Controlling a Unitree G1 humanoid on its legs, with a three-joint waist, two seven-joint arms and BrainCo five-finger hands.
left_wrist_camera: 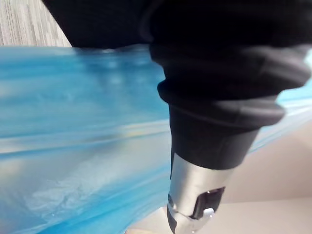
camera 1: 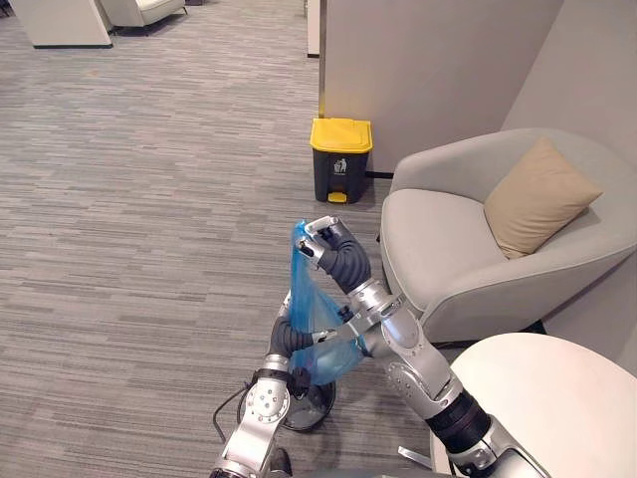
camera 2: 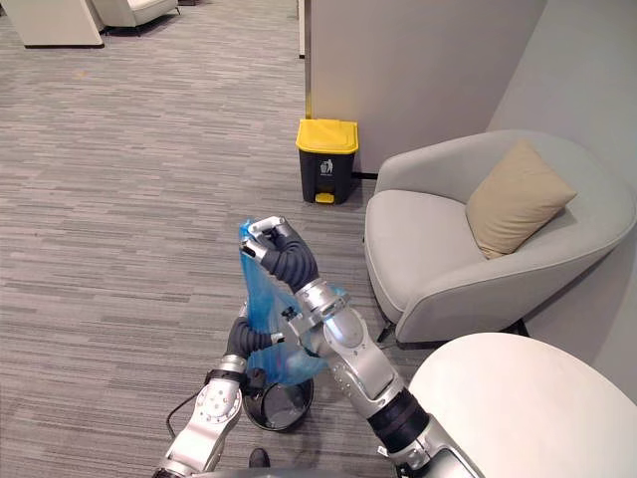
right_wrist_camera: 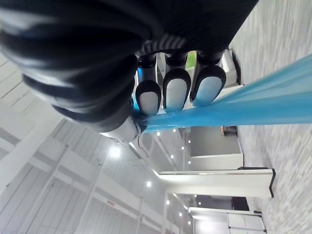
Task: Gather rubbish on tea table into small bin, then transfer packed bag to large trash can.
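Your right hand (camera 1: 323, 241) pinches the blue plastic bag (camera 1: 304, 299) above the small dark bin (camera 2: 279, 410); your left hand (camera 1: 289, 337) is open. Remaining: the yellow-lidded trash can (camera 1: 340, 159).

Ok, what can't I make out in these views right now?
Contents of the translucent blue plastic bag: eye views, too small; left wrist view, blurred.
Small dark bin: eye views, mostly under the bag.
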